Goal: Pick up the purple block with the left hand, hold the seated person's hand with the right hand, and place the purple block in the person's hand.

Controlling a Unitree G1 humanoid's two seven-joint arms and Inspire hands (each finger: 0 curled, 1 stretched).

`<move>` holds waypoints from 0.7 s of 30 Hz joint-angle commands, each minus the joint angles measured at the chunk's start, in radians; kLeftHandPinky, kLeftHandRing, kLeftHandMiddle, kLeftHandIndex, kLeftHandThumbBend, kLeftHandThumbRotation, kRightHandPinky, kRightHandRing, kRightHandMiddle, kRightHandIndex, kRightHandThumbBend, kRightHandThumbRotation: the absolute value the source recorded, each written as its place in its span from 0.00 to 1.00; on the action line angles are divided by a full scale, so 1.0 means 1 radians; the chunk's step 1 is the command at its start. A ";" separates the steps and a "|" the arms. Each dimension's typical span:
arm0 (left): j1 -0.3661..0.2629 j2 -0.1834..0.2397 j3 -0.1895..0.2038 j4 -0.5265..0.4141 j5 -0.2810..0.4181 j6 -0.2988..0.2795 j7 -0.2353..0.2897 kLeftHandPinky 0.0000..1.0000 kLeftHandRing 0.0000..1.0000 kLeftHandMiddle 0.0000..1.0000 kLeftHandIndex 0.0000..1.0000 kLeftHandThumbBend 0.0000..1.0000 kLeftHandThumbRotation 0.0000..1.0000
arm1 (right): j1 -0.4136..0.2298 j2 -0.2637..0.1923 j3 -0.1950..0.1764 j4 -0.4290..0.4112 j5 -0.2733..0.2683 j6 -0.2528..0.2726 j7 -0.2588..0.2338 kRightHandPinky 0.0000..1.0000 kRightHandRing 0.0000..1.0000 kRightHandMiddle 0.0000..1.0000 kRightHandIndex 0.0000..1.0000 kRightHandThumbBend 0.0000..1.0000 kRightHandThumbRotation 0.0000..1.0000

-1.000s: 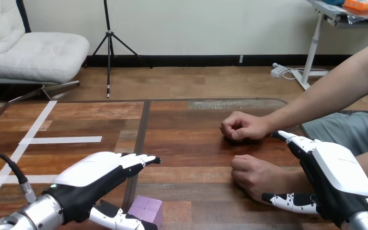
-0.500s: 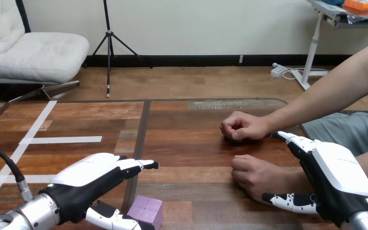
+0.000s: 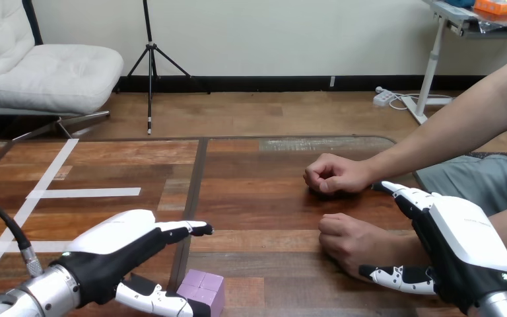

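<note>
Purple block [image 3: 201, 289] is recorded on the table [image 3: 257, 185] beside the straight-fingered left hand [image 3: 115, 247]; the person's nearer wrist [image 3: 403, 247] is bracketed by the right hand [image 3: 465, 244], fingers and thumb uncurled.

At lower left, the left hand [image 3: 115, 247] is black under a smooth white shell, on a ribbed silver forearm [image 3: 36, 296]. At lower right, the right hand [image 3: 465, 247] matches, with a white, black-dotted thumb [image 3: 399, 278].

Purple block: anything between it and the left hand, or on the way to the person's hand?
Nothing visible: the left hand is beside the purple block, and bare table runs to the person's nearer hand.
</note>
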 commanded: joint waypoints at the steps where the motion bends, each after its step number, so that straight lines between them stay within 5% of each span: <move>1: -0.020 -0.004 0.001 -0.055 -0.009 0.020 0.020 0.66 0.84 0.87 0.86 0.94 0.63 | -0.040 0.005 0.004 -0.050 0.005 -0.011 -0.017 0.93 0.90 0.88 0.87 0.69 0.21; 21: -0.053 -0.039 -0.072 -0.015 0.028 0.008 0.049 0.55 0.74 0.80 0.79 0.83 0.42 | -0.039 0.004 0.002 -0.051 0.001 -0.015 -0.015 0.93 0.90 0.88 0.86 0.69 0.23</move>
